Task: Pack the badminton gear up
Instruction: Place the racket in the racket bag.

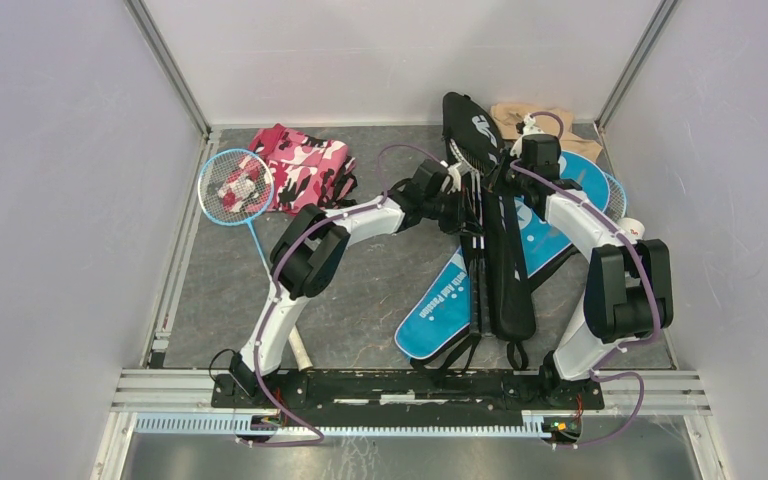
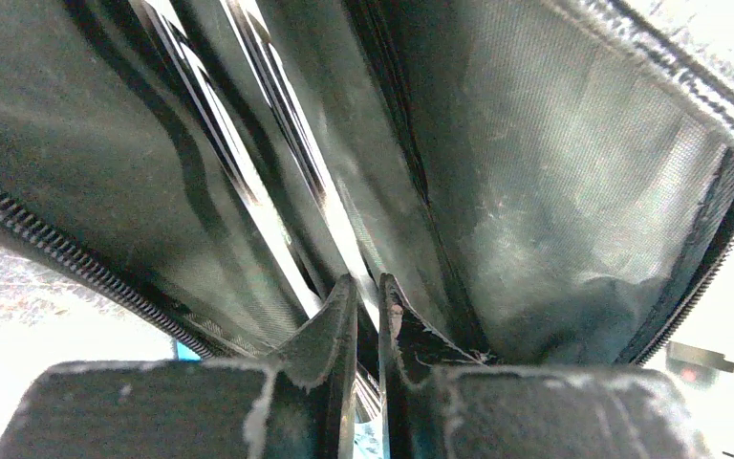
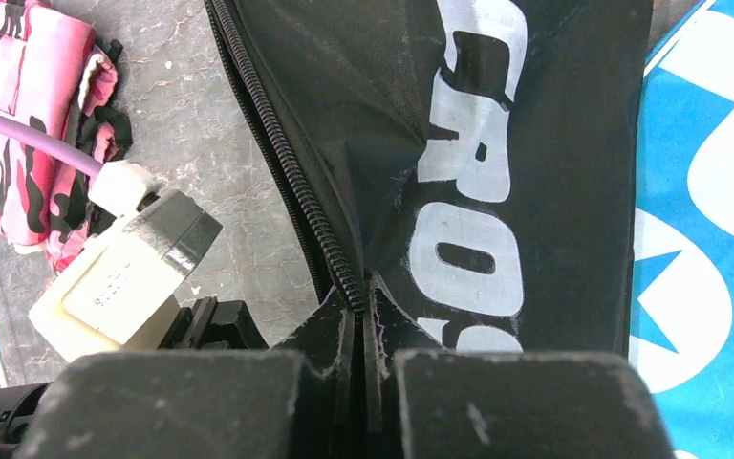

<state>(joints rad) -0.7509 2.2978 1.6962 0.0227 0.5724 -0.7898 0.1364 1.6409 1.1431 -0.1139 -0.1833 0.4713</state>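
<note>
The black "CROSSWAY" cover (image 1: pixel 505 270) lies lengthwise across the blue cover (image 1: pixel 440 305) at centre right. My left gripper (image 1: pixel 470 205) reaches into its open side. In the left wrist view the left gripper (image 2: pixel 368 282) is nearly shut next to the thin shaft of a racket (image 2: pixel 277 191), surrounded by the cover's inner lining (image 2: pixel 554 172). My right gripper (image 1: pixel 505 175) pinches the cover's zipper edge. The right wrist view shows the right gripper (image 3: pixel 363 282) shut on that edge of the black cover (image 3: pixel 535 115), beside the blue cover (image 3: pixel 717 191). A second, blue-framed racket (image 1: pixel 235 187) lies at the far left.
A pink camouflage cloth (image 1: pixel 305 165) lies at the back left, partly under the blue racket's head, and a beige cloth (image 1: pixel 540 118) sits in the back right corner. A small white round thing (image 1: pixel 630 226) shows behind the right arm. Walls close in on three sides.
</note>
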